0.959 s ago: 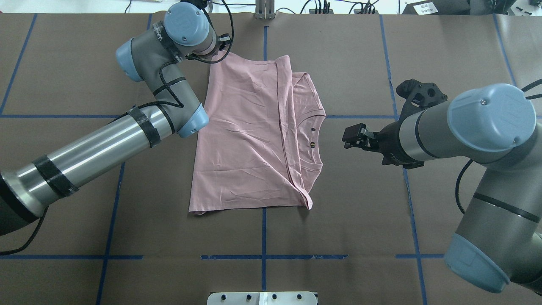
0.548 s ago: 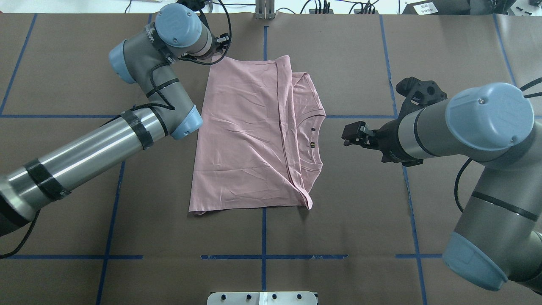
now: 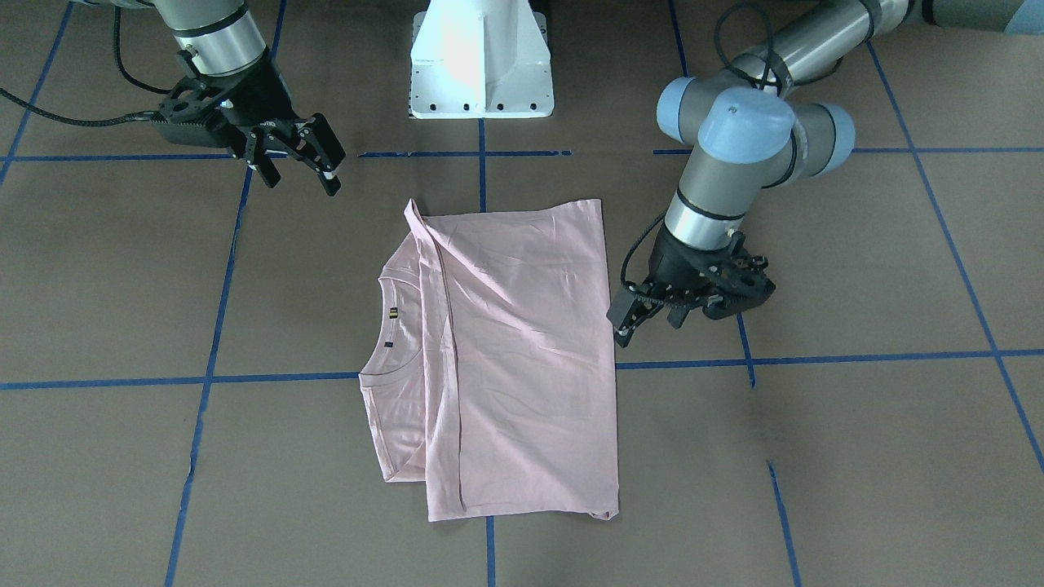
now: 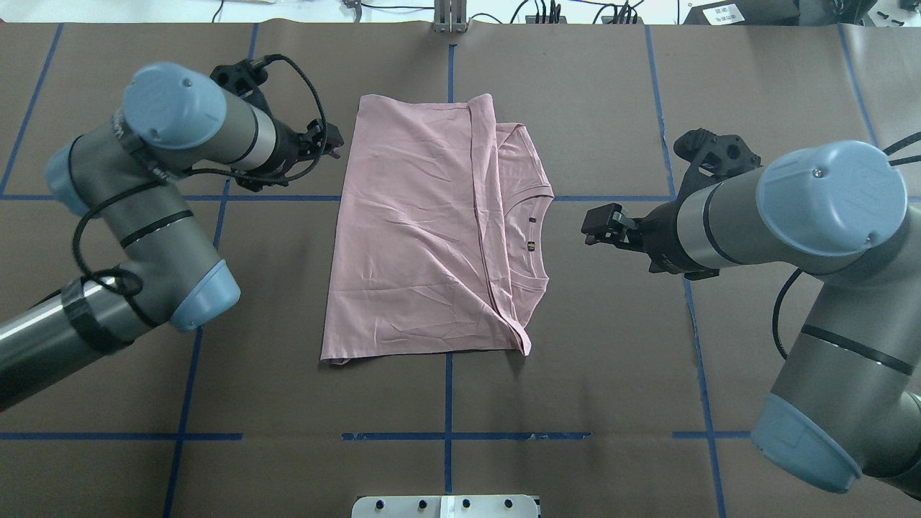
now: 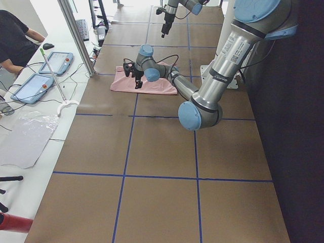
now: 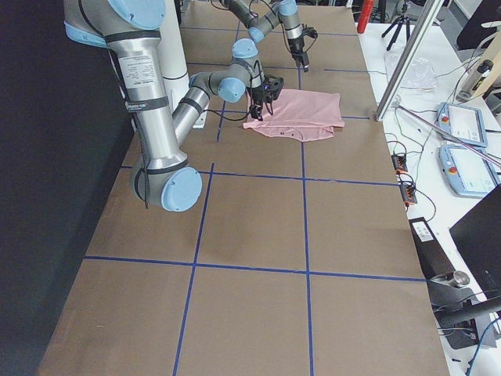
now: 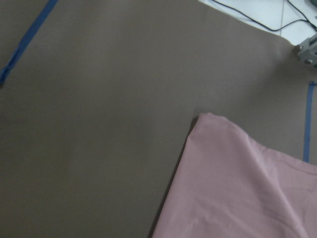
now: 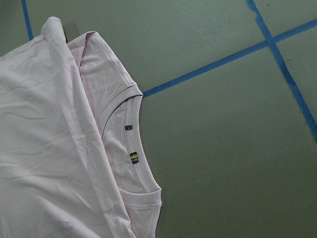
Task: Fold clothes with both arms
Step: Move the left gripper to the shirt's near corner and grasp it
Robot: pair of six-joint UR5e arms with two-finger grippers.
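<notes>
The clothes are one pale pink T-shirt point(image 4: 424, 230) lying flat on the brown table, folded lengthwise, with its collar and small tags point(image 8: 132, 156) facing my right arm. The print does not show. My left gripper point(image 4: 332, 142) hovers open just off the shirt's far-left edge and holds nothing point(image 3: 647, 326). Its wrist view catches only a shirt corner point(image 7: 247, 188). My right gripper point(image 4: 596, 226) is open and empty too, a short gap away from the collar point(image 3: 302, 173). Neither gripper touches the shirt.
The white pedestal base point(image 3: 481, 65) stands behind the shirt. Blue tape lines point(image 4: 447, 403) cross the brown table cover. Cables and a metal bracket point(image 4: 450, 18) line the far edge. A person point(image 5: 15, 35) sits by tablets beyond the table's far side.
My left arm swung left and back from over the shirt's far-left corner, so its gripper now shows beside the shirt's edge. The right arm and the shirt stayed almost still.
</notes>
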